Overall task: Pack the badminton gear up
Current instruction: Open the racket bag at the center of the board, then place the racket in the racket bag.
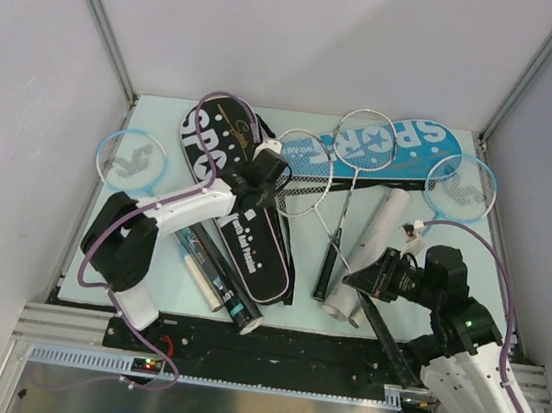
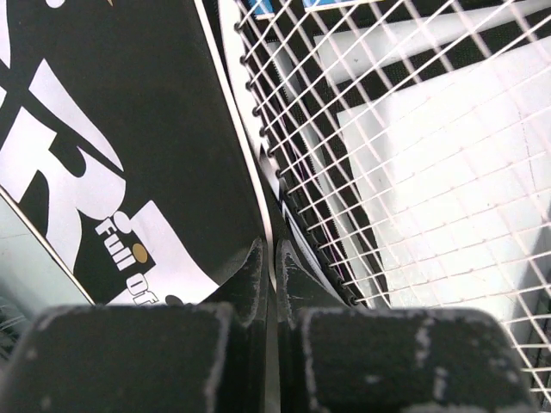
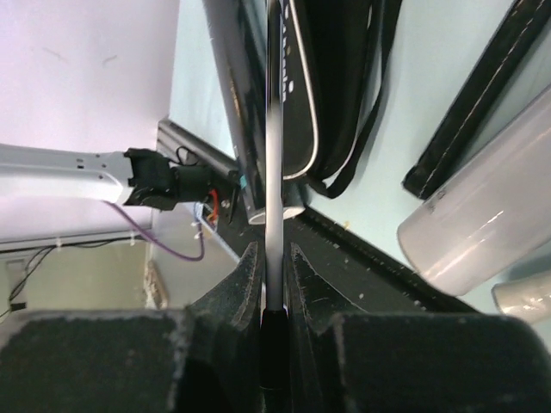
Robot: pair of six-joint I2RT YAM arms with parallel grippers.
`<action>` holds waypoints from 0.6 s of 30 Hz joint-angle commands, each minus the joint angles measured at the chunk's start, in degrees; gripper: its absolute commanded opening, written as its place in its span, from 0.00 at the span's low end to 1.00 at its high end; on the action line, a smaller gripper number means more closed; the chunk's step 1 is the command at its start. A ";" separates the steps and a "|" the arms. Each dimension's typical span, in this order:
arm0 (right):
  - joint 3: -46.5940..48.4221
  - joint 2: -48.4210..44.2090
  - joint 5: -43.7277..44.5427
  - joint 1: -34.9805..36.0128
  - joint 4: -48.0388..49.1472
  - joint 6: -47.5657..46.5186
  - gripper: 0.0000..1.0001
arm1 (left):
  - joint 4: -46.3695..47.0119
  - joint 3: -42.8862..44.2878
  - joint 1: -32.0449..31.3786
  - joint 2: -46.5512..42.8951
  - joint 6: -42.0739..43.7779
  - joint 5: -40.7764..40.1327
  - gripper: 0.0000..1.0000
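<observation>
Badminton gear (image 1: 415,143) lies strewn over the desk (image 1: 167,113), mid-frame. At centre left, the left gripper (image 2: 269,258) is pressed together on the black cover (image 2: 129,129) rim. At lower right, the right gripper (image 3: 271,258) pinches a thin silver racket shaft (image 3: 274,129).

White walls (image 1: 308,29) rise behind a pale green table (image 1: 161,117); aluminium posts (image 1: 98,15) stand in the corners.
</observation>
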 commanded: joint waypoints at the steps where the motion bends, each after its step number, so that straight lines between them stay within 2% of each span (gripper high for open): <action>1: 1.70 -0.74 -9.26 -1.17 1.09 3.12 0.00 | 8.52 -2.55 0.16 -6.27 4.17 1.11 0.00; 10: -1.11 0.55 -10.02 -2.04 -1.53 3.83 0.00 | 13.65 -6.73 0.48 -10.74 5.41 2.86 0.00; 18: -3.78 2.15 -12.86 -2.55 4.58 7.06 0.00 | 14.96 -8.10 0.56 -11.57 4.78 4.39 0.00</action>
